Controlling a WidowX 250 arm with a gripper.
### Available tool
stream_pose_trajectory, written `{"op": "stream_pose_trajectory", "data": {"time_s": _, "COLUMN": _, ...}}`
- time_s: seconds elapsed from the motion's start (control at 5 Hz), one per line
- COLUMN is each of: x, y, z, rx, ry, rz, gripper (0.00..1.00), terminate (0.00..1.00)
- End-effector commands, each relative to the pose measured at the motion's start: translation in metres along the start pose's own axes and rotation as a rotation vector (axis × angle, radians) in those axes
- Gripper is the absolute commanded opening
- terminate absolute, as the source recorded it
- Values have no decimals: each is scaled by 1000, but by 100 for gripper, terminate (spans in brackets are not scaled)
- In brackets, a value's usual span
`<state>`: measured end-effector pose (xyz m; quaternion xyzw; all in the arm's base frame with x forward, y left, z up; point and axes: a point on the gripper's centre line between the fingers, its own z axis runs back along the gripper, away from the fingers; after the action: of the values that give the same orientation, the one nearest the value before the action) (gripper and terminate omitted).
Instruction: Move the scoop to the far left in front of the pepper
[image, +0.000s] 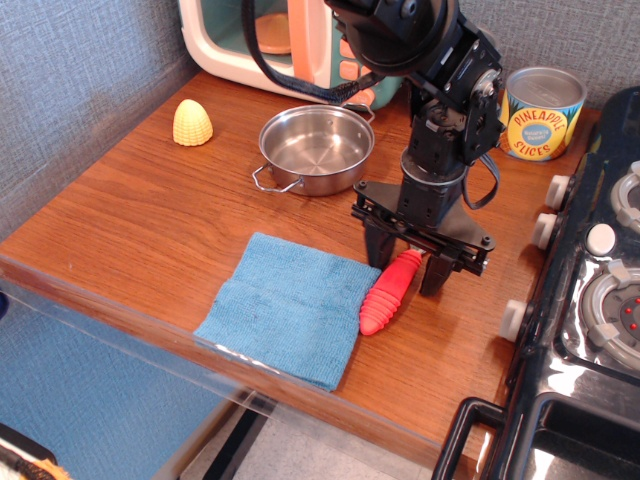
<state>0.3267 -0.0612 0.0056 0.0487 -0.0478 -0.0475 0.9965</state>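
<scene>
A wooden desk (150, 230) against grey textured walls carries a toy kitchen set. Nearest the viewer, a blue cloth (285, 305) lies below and left of the jaws. Just beside its right edge lies the scoop (390, 292), its ribbed red handle running up into the gap of the jaws (410, 268), which stand narrowly apart on either side of the handle's upper end; whether the fingers already touch it cannot be told. The metal bowl is hidden under the arm. Just behind and left of the jaws sits a steel pan (315, 148), a pineapple can (541, 112) behind and right, a toy microwave (290, 40) at the back. The pepper (193, 122) rests far to the left, well apart. The scoop looks light and stiff; the thick ribbed plastic should give better purchase than the slick bowl, so gripping across the handle seems wise.
</scene>
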Motion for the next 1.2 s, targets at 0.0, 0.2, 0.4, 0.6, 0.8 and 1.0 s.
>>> {"op": "stream_pose_trajectory", "data": {"time_s": 0.0, "x": -2, "y": 0, "z": 2, "rx": -18, "ry": -18, "rz": -18, "gripper": 0, "terminate": 0}}
{"op": "stream_pose_trajectory", "data": {"time_s": 0.2, "x": 9, "y": -3, "z": 13, "rx": -75, "ry": -42, "rz": 4, "gripper": 0, "terminate": 0}}
{"op": "stream_pose_trajectory", "data": {"time_s": 0.4, "x": 36, "y": -9, "z": 59, "rx": -185, "ry": -141, "rz": 34, "gripper": 0, "terminate": 0}}
{"op": "stream_pose_trajectory", "data": {"time_s": 0.6, "x": 40, "y": 6, "z": 99, "rx": -223, "ry": -224, "rz": 54, "gripper": 0, "terminate": 0}}
{"op": "stream_pose_trajectory", "data": {"time_s": 0.8, "x": 21, "y": 47, "z": 107, "rx": -212, "ry": -235, "rz": 76, "gripper": 0, "terminate": 0}}
{"op": "stream_pose_trajectory", "data": {"time_s": 1.0, "x": -4, "y": 93, "z": 110, "rx": -142, "ry": -213, "rz": 76, "gripper": 0, "terminate": 0}}
